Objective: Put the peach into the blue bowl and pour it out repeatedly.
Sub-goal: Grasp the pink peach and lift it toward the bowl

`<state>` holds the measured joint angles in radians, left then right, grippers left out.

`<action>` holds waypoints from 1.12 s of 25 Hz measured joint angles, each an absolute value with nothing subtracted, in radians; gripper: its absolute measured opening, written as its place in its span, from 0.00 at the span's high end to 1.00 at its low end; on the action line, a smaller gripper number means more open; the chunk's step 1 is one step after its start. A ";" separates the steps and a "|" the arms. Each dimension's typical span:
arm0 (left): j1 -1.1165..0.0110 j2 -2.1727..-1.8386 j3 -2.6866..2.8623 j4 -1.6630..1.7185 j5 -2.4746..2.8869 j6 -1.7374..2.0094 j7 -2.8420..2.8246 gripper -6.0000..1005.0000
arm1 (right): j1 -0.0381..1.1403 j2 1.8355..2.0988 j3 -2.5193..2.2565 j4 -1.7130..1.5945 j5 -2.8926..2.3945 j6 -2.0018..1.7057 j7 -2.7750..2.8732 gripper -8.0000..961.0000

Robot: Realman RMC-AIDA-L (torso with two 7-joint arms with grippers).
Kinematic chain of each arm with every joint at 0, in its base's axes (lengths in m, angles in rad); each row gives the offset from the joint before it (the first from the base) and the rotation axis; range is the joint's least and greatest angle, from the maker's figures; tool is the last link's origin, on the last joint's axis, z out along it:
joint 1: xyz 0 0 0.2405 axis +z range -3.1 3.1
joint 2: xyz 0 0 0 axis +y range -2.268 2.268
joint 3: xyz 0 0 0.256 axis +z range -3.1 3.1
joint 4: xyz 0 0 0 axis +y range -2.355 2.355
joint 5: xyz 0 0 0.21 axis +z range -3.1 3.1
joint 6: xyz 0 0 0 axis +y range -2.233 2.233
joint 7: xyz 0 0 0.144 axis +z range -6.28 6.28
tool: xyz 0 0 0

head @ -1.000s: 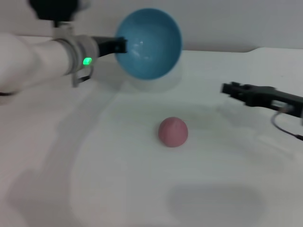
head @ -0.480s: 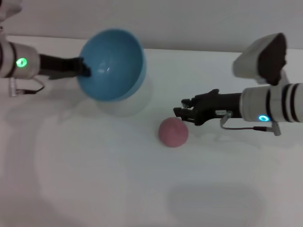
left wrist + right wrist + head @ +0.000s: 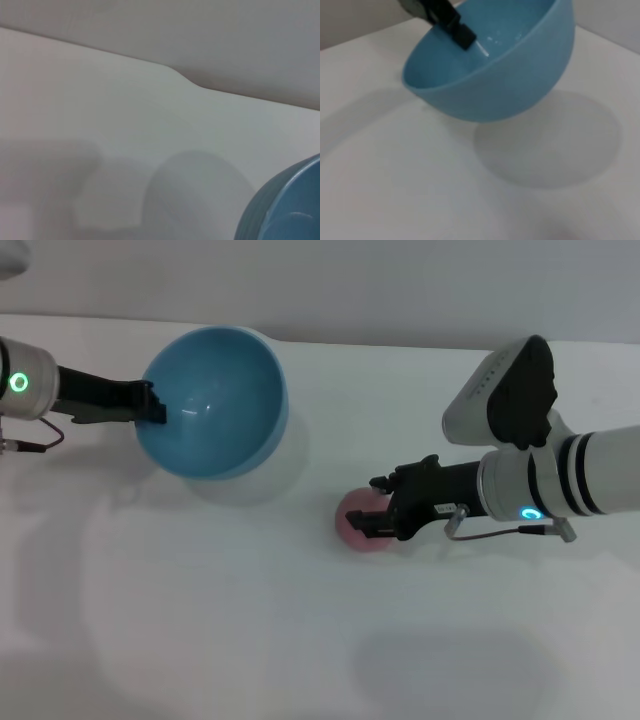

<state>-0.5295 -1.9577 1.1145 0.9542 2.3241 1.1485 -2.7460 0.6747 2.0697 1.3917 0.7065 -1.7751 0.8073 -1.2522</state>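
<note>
The blue bowl point(image 3: 215, 400) is held tilted above the white table, its opening facing the head camera, and it is empty. My left gripper point(image 3: 153, 406) is shut on the bowl's left rim. The bowl also shows in the left wrist view point(image 3: 292, 210) and in the right wrist view point(image 3: 500, 75), where the left gripper point(image 3: 451, 25) clamps its rim. The pink peach point(image 3: 347, 517) lies on the table right of the bowl. My right gripper point(image 3: 366, 508) is open, low at the peach, with its fingers over it and partly covering it.
The white table point(image 3: 250, 620) ends at a far edge against a grey wall point(image 3: 350, 280). The bowl casts a round shadow on the table under it point(image 3: 555, 145).
The left gripper has moved the bowl left. The right gripper has come in from the right and now reaches over the peach, which has stayed in place.
</note>
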 joint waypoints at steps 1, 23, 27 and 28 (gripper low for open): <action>-0.533 -1.965 1.106 0.964 2.343 1.153 -2.747 0.99 | 0.675 2.070 1.387 0.701 -1.775 0.800 -1.252 0.46; -0.632 -2.001 1.094 1.003 2.490 1.293 -2.765 0.99 | 0.622 2.078 1.193 0.620 -1.580 0.524 -1.260 0.47; -0.648 -2.011 1.098 1.005 2.520 1.303 -2.765 0.99 | 0.598 2.072 1.219 0.634 -1.571 0.532 -1.262 0.53; -0.652 -2.013 1.099 1.005 2.526 1.305 -2.765 0.99 | 0.590 2.071 1.233 0.639 -1.571 0.538 -1.262 0.58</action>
<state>-0.6523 -2.0128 1.0989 1.0046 2.5261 1.3048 -2.7652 0.5905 2.0707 1.2331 0.6391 -1.5711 0.5376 -1.2618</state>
